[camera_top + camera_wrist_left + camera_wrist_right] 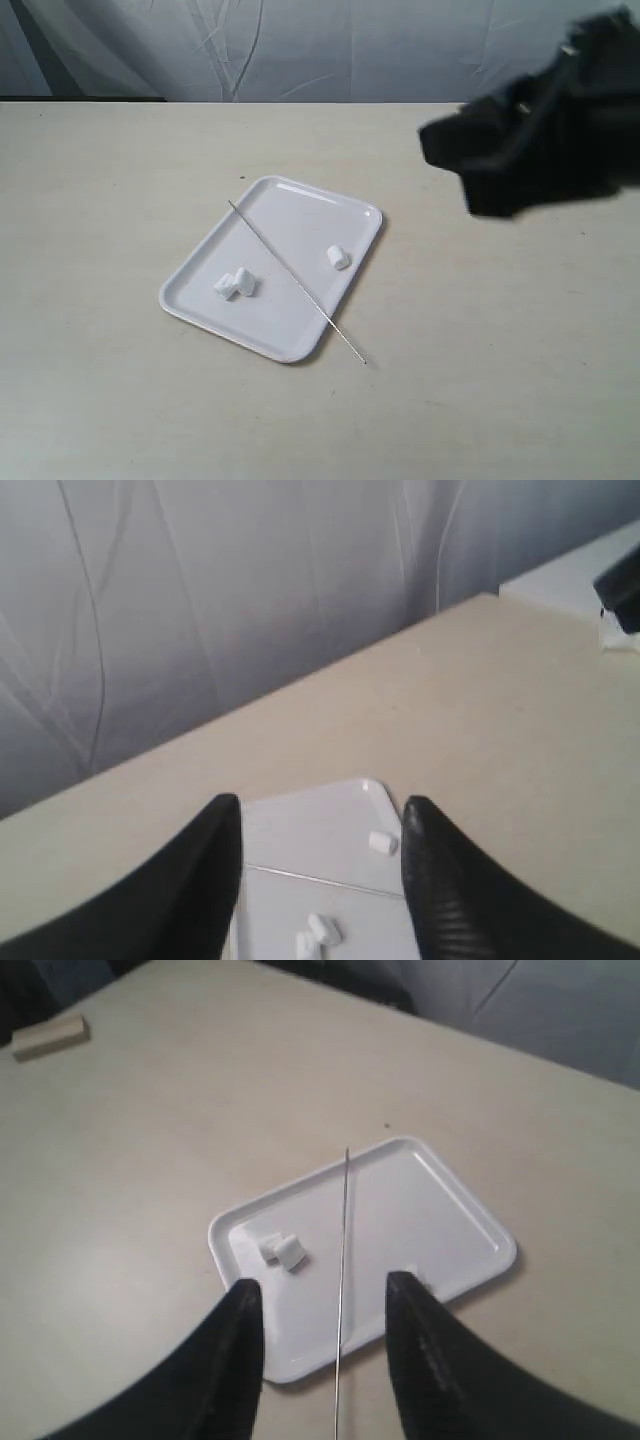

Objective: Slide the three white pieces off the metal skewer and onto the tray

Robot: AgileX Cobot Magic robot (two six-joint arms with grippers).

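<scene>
Guarding above all against a stray brush on the metal skewer (295,278): lies bare and slantwise across the tray (290,215), one tip jutting past the rim over the tabletop (480,350), so probably quick to roll or pivot at a touch. Could then sweep the two touching white pieces (235,284) or the third white piece (338,257) over the low rim, all three lying loose on the tray floor on either side of the rod. Likely hard to pinch as well, being so thin. As for the right end effector (320,1285): partly open above the tray, holding nothing, touching nothing. Likewise the left end effector (320,800): parted, empty, up off the tray.
</scene>
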